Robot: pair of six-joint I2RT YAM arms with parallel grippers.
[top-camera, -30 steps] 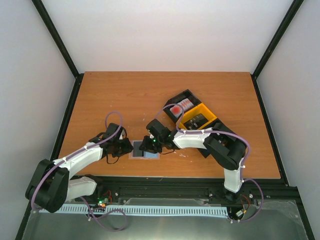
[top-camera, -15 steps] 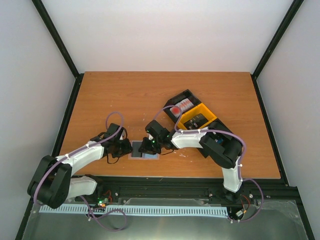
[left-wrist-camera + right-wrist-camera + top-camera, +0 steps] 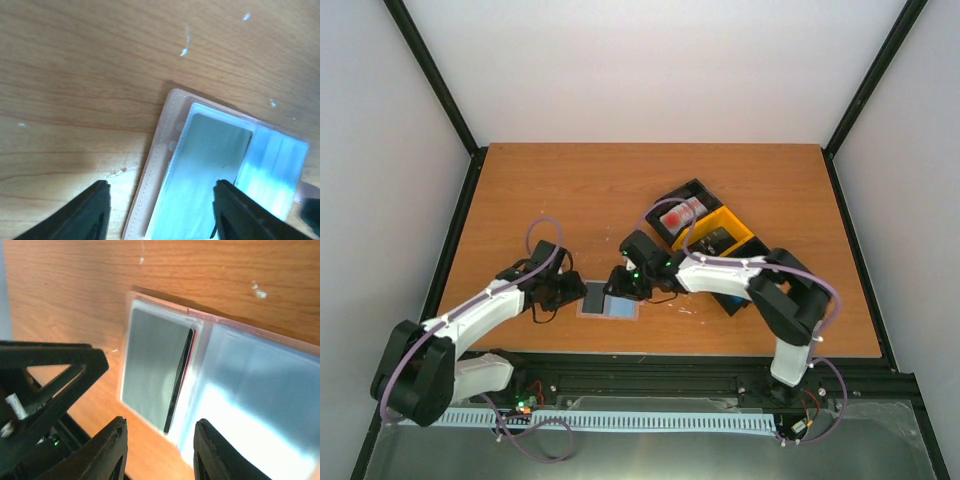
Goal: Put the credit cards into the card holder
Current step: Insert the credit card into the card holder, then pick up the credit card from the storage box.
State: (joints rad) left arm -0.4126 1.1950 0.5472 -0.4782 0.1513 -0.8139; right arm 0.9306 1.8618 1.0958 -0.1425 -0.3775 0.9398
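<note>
The card holder [image 3: 611, 301] lies open and flat on the table between my two grippers. In the left wrist view its tan edge [image 3: 154, 167] frames see-through pockets, and a grey-blue credit card [image 3: 210, 167] sits inside one. The right wrist view shows that card [image 3: 150, 367] in the pocket with a red edge [image 3: 188, 362] beside it. My left gripper [image 3: 566, 292] [image 3: 162, 212] is open over the holder's left edge. My right gripper [image 3: 621, 281] [image 3: 161, 452] is open just above the holder, holding nothing. More credit cards [image 3: 680, 213], red and white, lie in the tray.
A black-and-yellow tray [image 3: 727, 219] stands to the right of the holder, behind the right arm. The left gripper's black fingers [image 3: 55, 372] show at the left of the right wrist view, close to the holder. The table's near edge lies just below the holder.
Both grippers have opened. The right gripper has drawn back a little from the holder, and the right arm's elbow has swung right. The card stays in the pocket.
</note>
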